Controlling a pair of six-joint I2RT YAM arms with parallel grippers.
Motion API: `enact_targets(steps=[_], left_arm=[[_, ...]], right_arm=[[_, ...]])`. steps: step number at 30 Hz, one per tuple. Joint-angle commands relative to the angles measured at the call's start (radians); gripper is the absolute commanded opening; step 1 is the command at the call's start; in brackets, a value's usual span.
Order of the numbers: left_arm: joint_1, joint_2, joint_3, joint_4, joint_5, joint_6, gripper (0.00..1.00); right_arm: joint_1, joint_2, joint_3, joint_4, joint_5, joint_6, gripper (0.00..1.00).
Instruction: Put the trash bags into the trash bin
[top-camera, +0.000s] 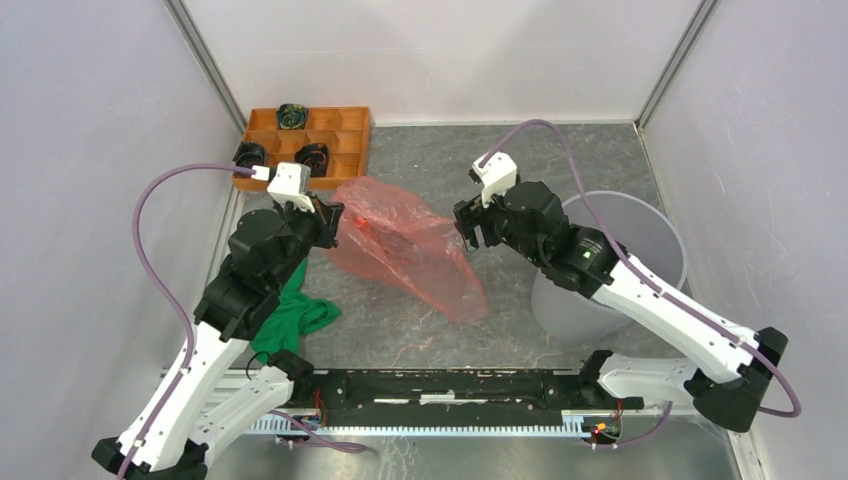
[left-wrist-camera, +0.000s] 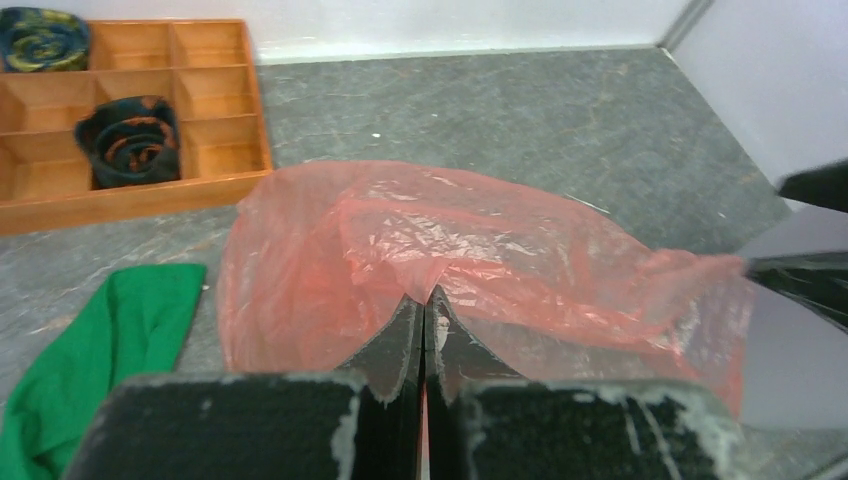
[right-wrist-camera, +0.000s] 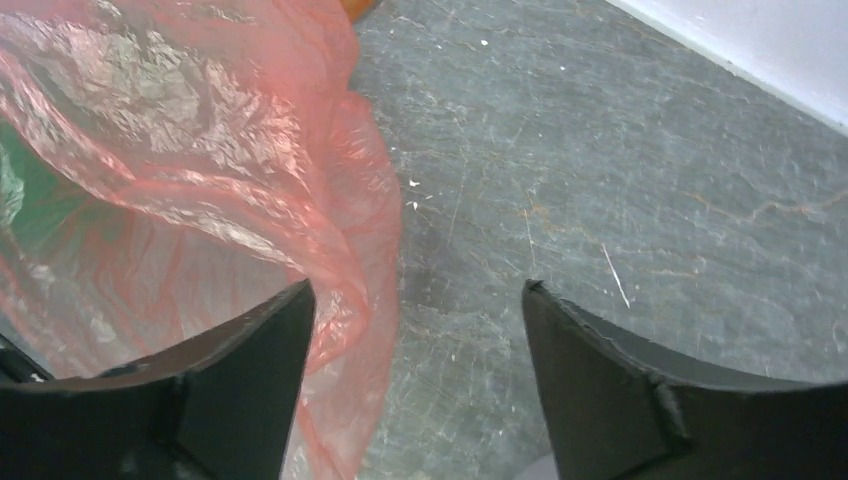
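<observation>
The trash bag (top-camera: 410, 250) is a crinkly red-orange translucent sheet, held up off the grey table between the two arms and drooping toward the front. My left gripper (top-camera: 330, 215) is shut on its left edge; in the left wrist view the fingertips (left-wrist-camera: 424, 295) pinch a fold of the bag (left-wrist-camera: 480, 240). My right gripper (top-camera: 468, 228) is at the bag's right edge with its jaws wide apart (right-wrist-camera: 418, 290). The film (right-wrist-camera: 200, 150) hangs beside its left finger (right-wrist-camera: 250, 360), not clamped. The trash bin (top-camera: 640, 205), pale grey and round, stands upright at the right, partly under the right arm.
A brown compartmented wooden tray (top-camera: 368, 135) with small black rolls (top-camera: 314, 155) sits at the back left. A green cloth (top-camera: 300, 310) lies by the left arm, under the bag's left side. White walls close in the table on three sides.
</observation>
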Motion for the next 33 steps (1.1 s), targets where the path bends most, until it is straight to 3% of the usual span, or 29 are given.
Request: enact_targets(steps=[1, 4, 10, 15, 22, 26, 30, 33], left_arm=[[-0.002, 0.036, 0.007, 0.03, -0.133, -0.045, 0.02], [-0.001, 0.077, 0.026, 0.006, -0.109, -0.047, 0.02], [0.0, 0.081, 0.008, 0.058, -0.057, -0.09, 0.02], [-0.001, 0.109, 0.03, 0.073, -0.045, -0.125, 0.02], [-0.001, 0.167, 0.122, 0.018, -0.079, -0.1, 0.02], [0.0, 0.188, 0.185, -0.017, -0.072, -0.078, 0.02], [-0.001, 0.212, 0.266, -0.04, -0.092, -0.06, 0.02], [-0.001, 0.226, 0.299, -0.04, -0.087, -0.059, 0.02]], right_arm=[[0.004, -0.072, 0.084, -0.149, 0.072, 0.011, 0.88], [0.003, -0.114, 0.139, -0.272, 0.098, 0.071, 0.98], [0.002, -0.195, 0.212, -0.547, 0.22, 0.146, 0.98], [0.002, -0.243, 0.181, -0.68, 0.22, 0.186, 0.98], [0.002, -0.288, 0.122, -0.628, 0.086, 0.131, 0.98], [0.003, -0.272, 0.055, -0.627, 0.108, 0.103, 0.98], [0.003, -0.237, 0.096, -0.666, 0.187, 0.07, 0.98], [0.003, -0.261, 0.059, -0.614, 0.153, 0.057, 0.98]])
